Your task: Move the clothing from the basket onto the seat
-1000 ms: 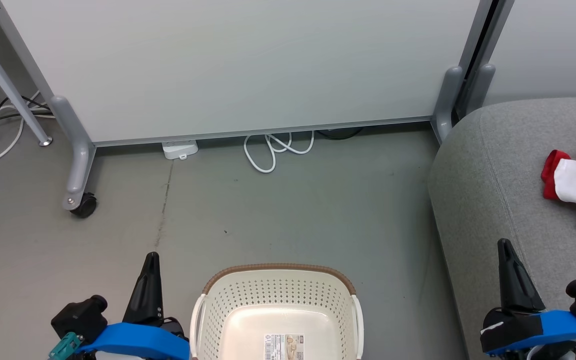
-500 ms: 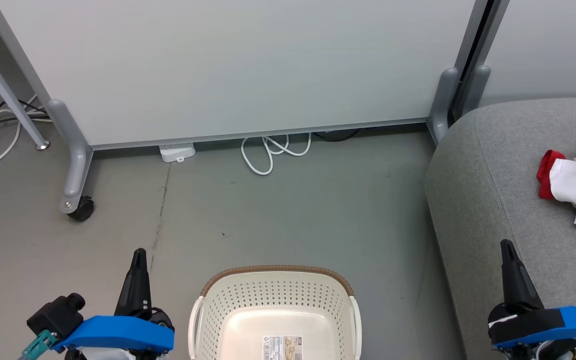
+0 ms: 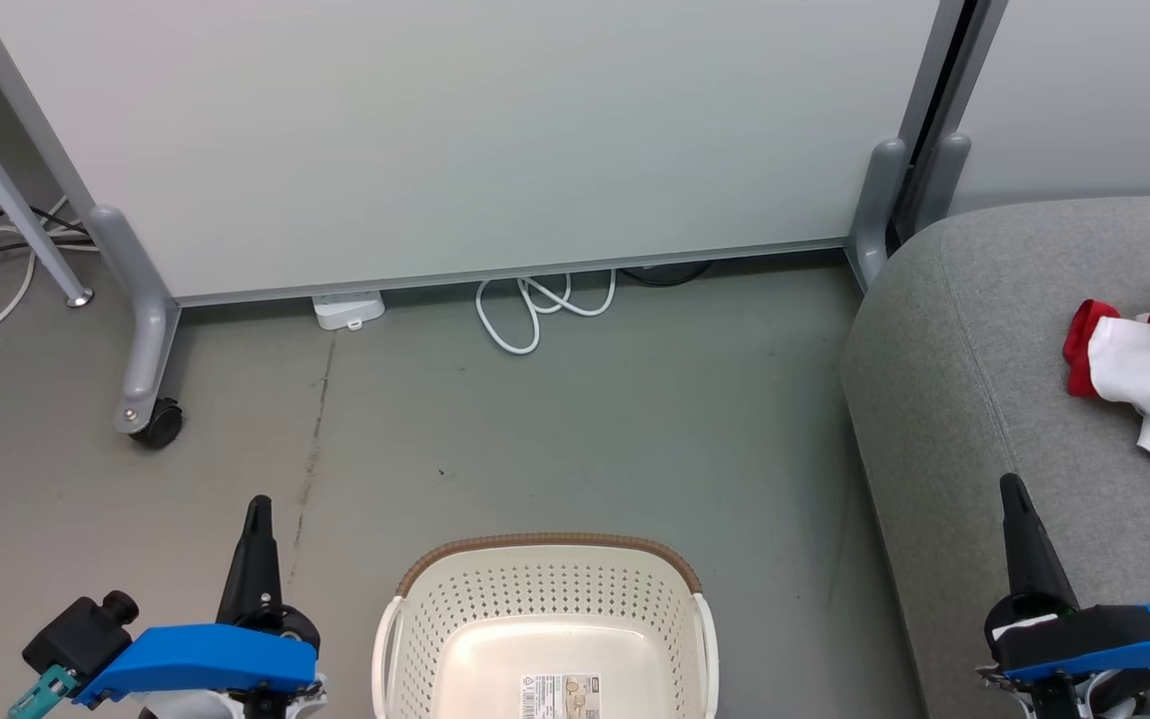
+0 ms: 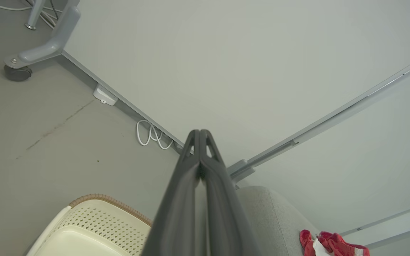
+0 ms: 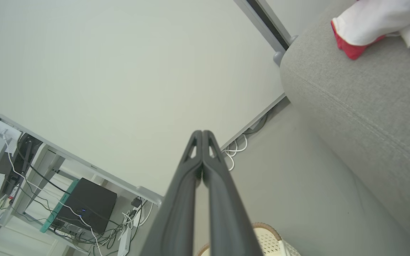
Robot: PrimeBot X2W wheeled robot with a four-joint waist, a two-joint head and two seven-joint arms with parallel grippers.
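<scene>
head view: basket (image 3: 547,589) base carries barcode label (image 3: 562,696), print unreadable
clothing (image 3: 1144,364): on seat (image 3: 954,419)
left claw (image 3: 258,511), right claw (image 3: 1012,494): both closed, nothing held

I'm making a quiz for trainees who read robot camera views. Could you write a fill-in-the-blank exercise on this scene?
1. The red-and-white fabric garment lies on the grey woven-fabric seat, on the robot's ____ side.
2. The cream perforated plastic basket with the brown rim is ____ of clothing.
3. The left gripper and the right gripper both have their jaws ____.
Missing words: right; empty; shut.
</scene>
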